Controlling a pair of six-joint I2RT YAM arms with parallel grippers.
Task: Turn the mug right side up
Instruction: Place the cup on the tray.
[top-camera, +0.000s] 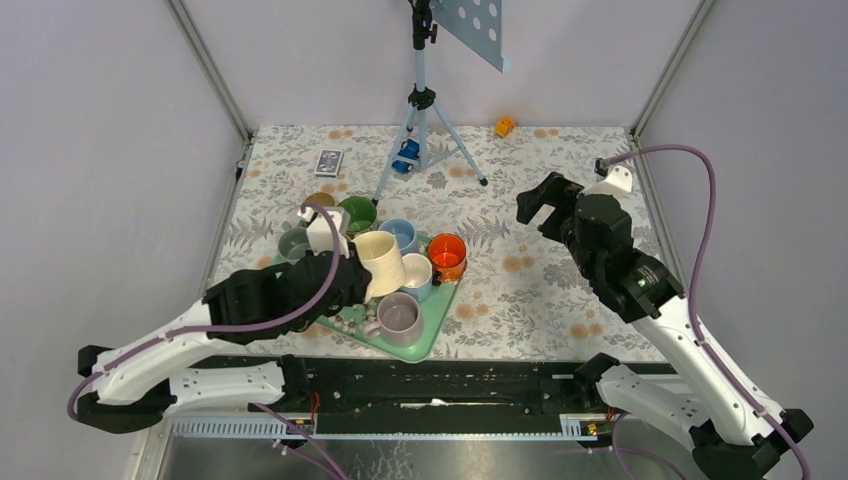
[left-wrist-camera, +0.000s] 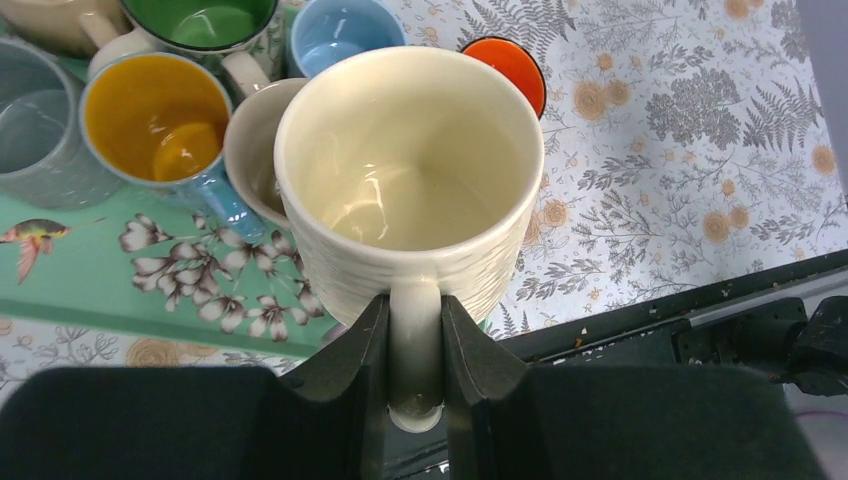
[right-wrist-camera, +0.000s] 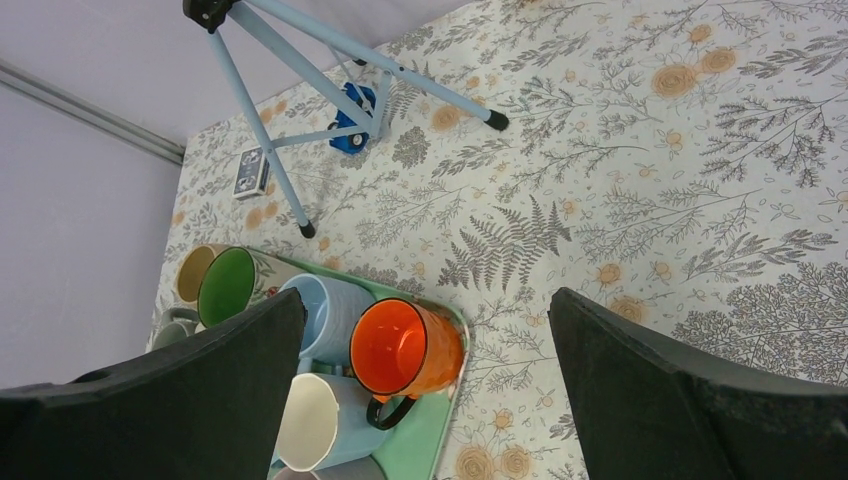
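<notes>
left end effector (left-wrist-camera: 415, 340) pinches the cream mug (left-wrist-camera: 410, 170) by its handle (left-wrist-camera: 415, 300); right end effector (right-wrist-camera: 425, 300) spread wide, empty.

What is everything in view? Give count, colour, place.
tray: 1, mint, near left
cream mug: 1, cream, held above tray
orange mug: 1, orange, tray's right
light blue mug: 1, light blue, tray
white-lined mug: 1, blue outside, tray
yellow-lined mug: 1, blue outside, tray
green-lined mug: 1, green inside, far end
tan mug: 1, tan, far end
grey mugs: 2, grey, tray's near and left edges
tripod with panel: 1, light blue, far centre
small box: 1, dark, far left
toys: 2, blue, orange, far side
left gripper: 1, black, shut on cream mug
right gripper: 1, black, open, right side
</notes>
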